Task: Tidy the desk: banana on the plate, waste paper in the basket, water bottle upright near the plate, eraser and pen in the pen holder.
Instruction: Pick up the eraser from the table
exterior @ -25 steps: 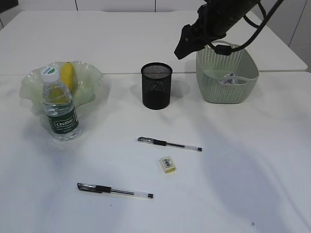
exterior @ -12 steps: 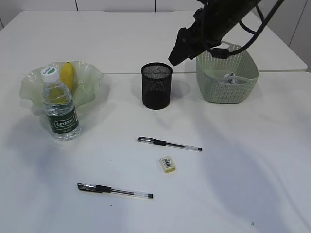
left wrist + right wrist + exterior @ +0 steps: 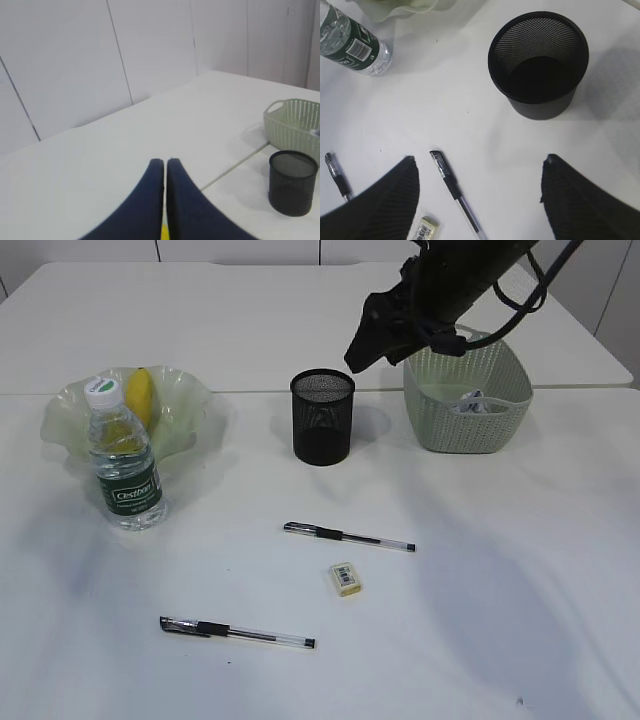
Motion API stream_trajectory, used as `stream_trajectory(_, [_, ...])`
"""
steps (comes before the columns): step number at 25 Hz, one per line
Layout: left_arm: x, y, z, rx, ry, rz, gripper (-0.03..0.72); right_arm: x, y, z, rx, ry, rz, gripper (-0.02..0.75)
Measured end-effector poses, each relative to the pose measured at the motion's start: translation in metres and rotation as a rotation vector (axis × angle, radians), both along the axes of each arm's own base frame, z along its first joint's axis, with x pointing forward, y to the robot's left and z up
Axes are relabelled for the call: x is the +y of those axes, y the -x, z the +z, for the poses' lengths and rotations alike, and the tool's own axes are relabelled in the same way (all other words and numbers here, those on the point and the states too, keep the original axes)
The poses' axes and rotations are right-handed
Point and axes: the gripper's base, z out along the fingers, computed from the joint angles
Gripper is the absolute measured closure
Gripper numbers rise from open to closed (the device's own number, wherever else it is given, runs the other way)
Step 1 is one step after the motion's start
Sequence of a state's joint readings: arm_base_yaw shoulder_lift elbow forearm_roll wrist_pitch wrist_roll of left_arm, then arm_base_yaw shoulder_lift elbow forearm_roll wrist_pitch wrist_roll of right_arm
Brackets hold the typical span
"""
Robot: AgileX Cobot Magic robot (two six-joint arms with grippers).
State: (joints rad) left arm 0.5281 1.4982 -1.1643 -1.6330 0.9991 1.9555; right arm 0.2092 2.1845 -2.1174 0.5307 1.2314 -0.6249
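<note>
On the desk (image 3: 520, 570) the basket (image 3: 467, 390) already holds crumpled paper, and the plate (image 3: 180, 405) holds the banana (image 3: 139, 395) with the water bottle (image 3: 122, 460) upright beside it. The pen holder (image 3: 322, 416) stands empty. Two pens and the eraser (image 3: 345, 579) lie in front of it. The right gripper (image 3: 480, 190), jaws wide apart, hangs in the air close to the pen holder, behind both pens. The left gripper (image 3: 165, 165) is closed on nothing, off to the side.

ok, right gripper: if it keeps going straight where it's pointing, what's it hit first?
Probably the pen holder or the desk just in front of it: the open jaws of the right gripper hang in the air close to the holder. Depth is unclear.
</note>
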Motion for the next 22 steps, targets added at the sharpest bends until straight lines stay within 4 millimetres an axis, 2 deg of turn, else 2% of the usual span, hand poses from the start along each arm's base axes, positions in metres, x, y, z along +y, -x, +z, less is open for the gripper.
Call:
stream_trajectory(7, [0.003,0.000,-0.005,0.089,0.034,0.047,0.713,0.006,0.002,0.001,0.040,-0.040,-0.038,0.177])
stream_trajectory(11, [0.007,0.000,-0.001,0.098,0.092,0.110,0.713,0.018,0.006,0.000,0.040,-0.020,-0.017,0.177])
stream_trajectory(16, [0.018,-0.001,0.004,0.097,0.174,0.273,0.713,0.028,0.010,-0.004,0.013,0.080,0.018,0.177])
stream_trajectory(22, [0.034,0.002,-0.006,0.136,0.217,0.488,0.713,0.031,0.012,-0.005,0.010,0.103,0.025,0.176])
